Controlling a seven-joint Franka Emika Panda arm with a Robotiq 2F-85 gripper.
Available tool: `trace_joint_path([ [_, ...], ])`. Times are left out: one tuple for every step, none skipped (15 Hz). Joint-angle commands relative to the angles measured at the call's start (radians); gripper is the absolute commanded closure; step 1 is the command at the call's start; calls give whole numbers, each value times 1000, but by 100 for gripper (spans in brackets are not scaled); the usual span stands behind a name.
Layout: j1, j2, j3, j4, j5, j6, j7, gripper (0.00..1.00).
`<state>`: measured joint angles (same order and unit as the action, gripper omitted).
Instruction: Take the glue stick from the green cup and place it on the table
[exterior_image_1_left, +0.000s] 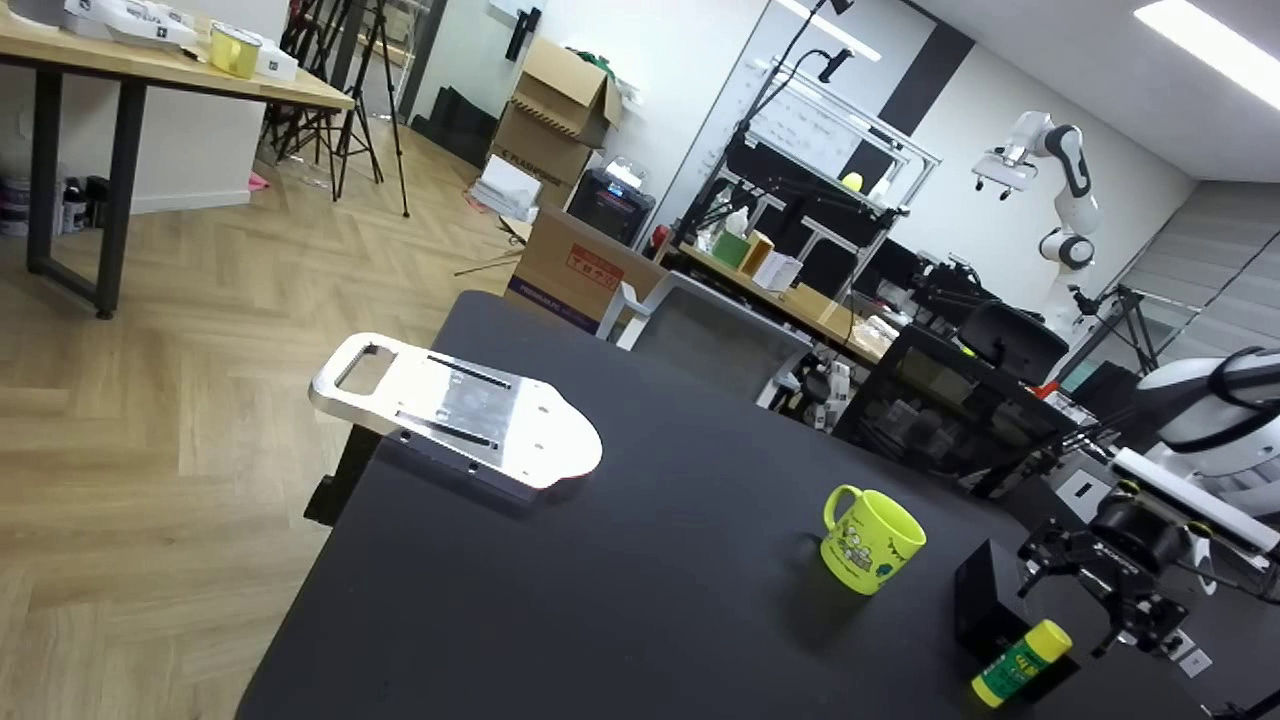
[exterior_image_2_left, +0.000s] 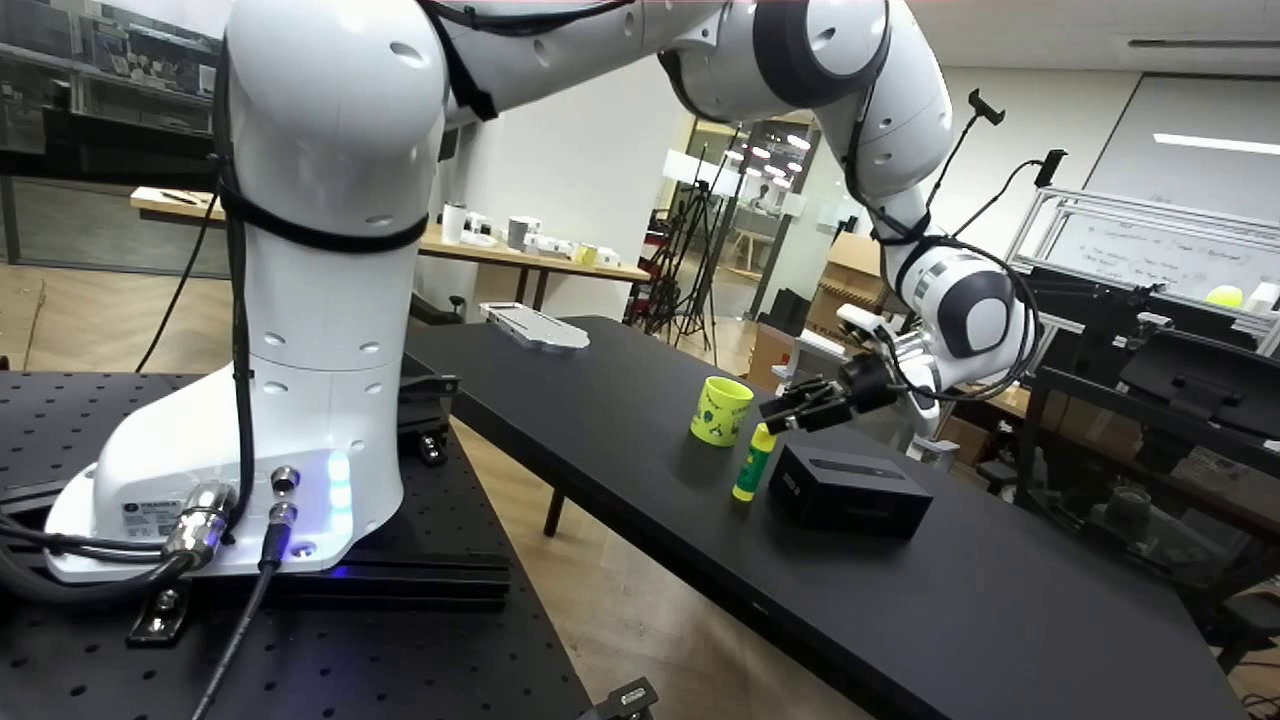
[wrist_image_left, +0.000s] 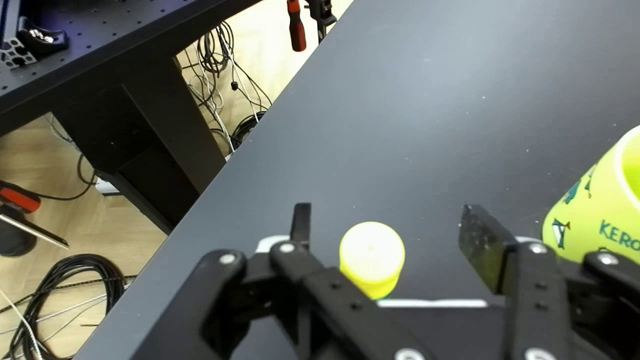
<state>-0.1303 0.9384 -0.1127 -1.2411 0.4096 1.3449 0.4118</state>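
The glue stick (exterior_image_1_left: 1018, 665), green with yellow ends, stands upright on the black table (exterior_image_1_left: 600, 590), outside the mug. It also shows in an exterior view (exterior_image_2_left: 754, 465). The green cup (exterior_image_1_left: 870, 542), a yellow-green mug, stands upright near it; it shows in an exterior view (exterior_image_2_left: 720, 412) and at the right edge of the wrist view (wrist_image_left: 595, 215). My gripper (wrist_image_left: 385, 225) is open and empty. In the wrist view the glue stick's cap (wrist_image_left: 372, 255) appears between the spread fingers, touching neither. In both exterior views the gripper (exterior_image_2_left: 768, 418) is close to the cap's height.
A black box (exterior_image_2_left: 850, 490) stands right beside the glue stick, under the gripper. A white plate with a handle hole (exterior_image_1_left: 465, 405) lies at the table's far end. The table's edge (wrist_image_left: 240, 150) runs diagonally in the wrist view, with cables on the floor beyond.
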Motion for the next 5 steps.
trace_joint_path([
  [3,-83,8,-9,-18,-45,3,0],
  [-4,-22,10,10,-6,-20,0,0],
  [-3,-35,10,10,-6,-23,0,4],
  [-3,-37,10,9,-6,-23,0,0],
  [-3,-32,11,9,-6,-22,-1,0],
])
